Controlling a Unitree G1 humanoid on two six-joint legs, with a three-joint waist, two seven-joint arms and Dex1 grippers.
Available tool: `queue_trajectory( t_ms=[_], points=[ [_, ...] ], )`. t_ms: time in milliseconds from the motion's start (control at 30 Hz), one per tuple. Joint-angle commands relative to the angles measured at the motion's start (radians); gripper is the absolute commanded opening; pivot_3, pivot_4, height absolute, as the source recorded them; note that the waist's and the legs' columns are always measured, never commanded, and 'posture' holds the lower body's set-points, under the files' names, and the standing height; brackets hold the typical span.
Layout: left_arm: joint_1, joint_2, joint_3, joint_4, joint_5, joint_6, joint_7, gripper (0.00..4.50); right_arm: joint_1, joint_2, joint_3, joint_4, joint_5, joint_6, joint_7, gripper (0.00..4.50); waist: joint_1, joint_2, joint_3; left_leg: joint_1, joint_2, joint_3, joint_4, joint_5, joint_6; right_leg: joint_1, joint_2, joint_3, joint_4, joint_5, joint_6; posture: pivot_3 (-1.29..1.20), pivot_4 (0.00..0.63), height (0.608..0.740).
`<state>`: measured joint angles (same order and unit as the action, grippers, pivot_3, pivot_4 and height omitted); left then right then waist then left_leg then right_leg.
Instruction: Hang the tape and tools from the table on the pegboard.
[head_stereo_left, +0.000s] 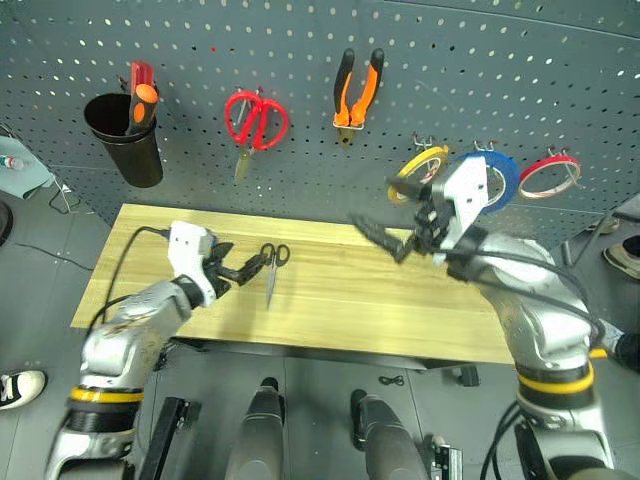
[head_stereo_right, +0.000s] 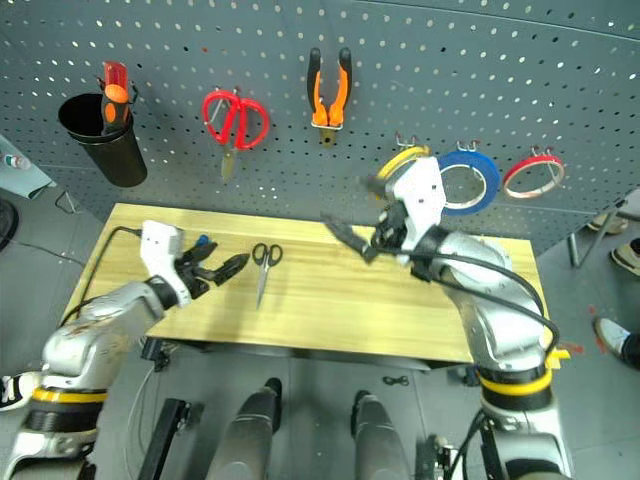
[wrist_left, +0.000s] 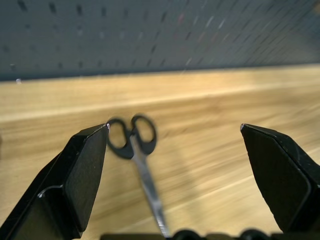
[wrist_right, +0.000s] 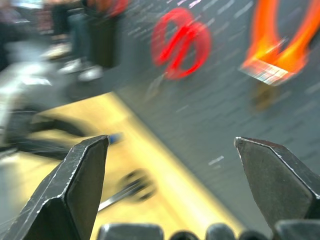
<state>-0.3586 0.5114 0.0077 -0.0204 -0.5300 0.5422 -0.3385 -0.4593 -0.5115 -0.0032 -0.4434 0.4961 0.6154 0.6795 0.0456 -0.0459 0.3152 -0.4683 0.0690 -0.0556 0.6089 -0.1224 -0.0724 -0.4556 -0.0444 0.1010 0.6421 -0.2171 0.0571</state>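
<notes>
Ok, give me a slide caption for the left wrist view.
Open left gripper lined up on the small black-handled scissors lying on the wooden table, pegboard behind.

left arm: bent, reaching forward and low | left claw (head_stereo_left: 243, 268): fingers spread wide, nothing between them | right arm: raised, elbow bent, wrist angled toward the left | right claw (head_stereo_left: 378, 236): fingers spread wide, empty

We see a dark grey floor (head_stereo_left: 40, 250) around the bench, with a white shoe (head_stereo_left: 18, 388) at left.
</notes>
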Motion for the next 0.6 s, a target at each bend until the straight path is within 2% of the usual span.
queue_trajectory(
  t_ms=[33, 133, 333, 400, 600],
  points=[
    [-0.073, -0.079, -0.065, 0.124, 0.164, -0.042, 0.103, 4.5, 0.06, -0.043, 0.025, -0.044, 0.067, -0.001, 0.117, 4.45, -0.005, 0.0, -0.006, 0.0, 0.0, 0.0, 0.0, 0.0, 0.0, 0.0, 0.0, 0.0, 0.0, 0.0, 0.0, 0.05, 0.246, 0.74],
    [-0.091, -0.128, -0.114, 0.17, 0.261, -0.025, 0.145, 4.5, 0.086, -0.06, 0.056, -0.009, 0.048, -0.041, 0.172, 4.45, -0.028, 0.0, -0.007, 0.0, 0.0, 0.0, 0.001, 0.0, 0.001, 0.0, 0.0, 0.0, 0.002, 0.0, 0.0, 0.03, 0.259, 0.74],
    [-0.155, -0.237, -0.108, 0.285, 0.357, 0.082, 0.282, 4.5, 0.069, -0.034, 0.09, 0.052, -0.004, -0.111, 0.188, 4.45, -0.056, 0.0, -0.007, 0.002, 0.0, -0.001, 0.002, 0.002, 0.003, 0.0, 0.001, 0.0, 0.006, -0.001, 0.002, 0.0, 0.296, 0.74],
    [-0.164, -0.255, -0.106, 0.294, 0.382, 0.104, 0.299, 4.5, 0.064, -0.021, 0.092, 0.052, -0.007, -0.113, 0.177, 4.45, -0.06, 0.0, -0.007, 0.002, 0.0, -0.001, 0.003, 0.003, 0.004, 0.0, 0.0, 0.0, 0.006, -0.002, 0.006, -0.01, 0.304, 0.74],
    [-0.149, -0.299, -0.071, 0.254, 0.424, 0.195, 0.361, 4.5, 0.087, -0.013, 0.09, 0.04, -0.015, -0.12, 0.168, 4.45, -0.064, 0.0, -0.007, 0.002, 0.0, -0.001, 0.003, 0.003, 0.004, 0.0, 0.0, 0.0, 0.006, -0.001, 0.006, -0.03, 0.312, 0.74]
  ],
)
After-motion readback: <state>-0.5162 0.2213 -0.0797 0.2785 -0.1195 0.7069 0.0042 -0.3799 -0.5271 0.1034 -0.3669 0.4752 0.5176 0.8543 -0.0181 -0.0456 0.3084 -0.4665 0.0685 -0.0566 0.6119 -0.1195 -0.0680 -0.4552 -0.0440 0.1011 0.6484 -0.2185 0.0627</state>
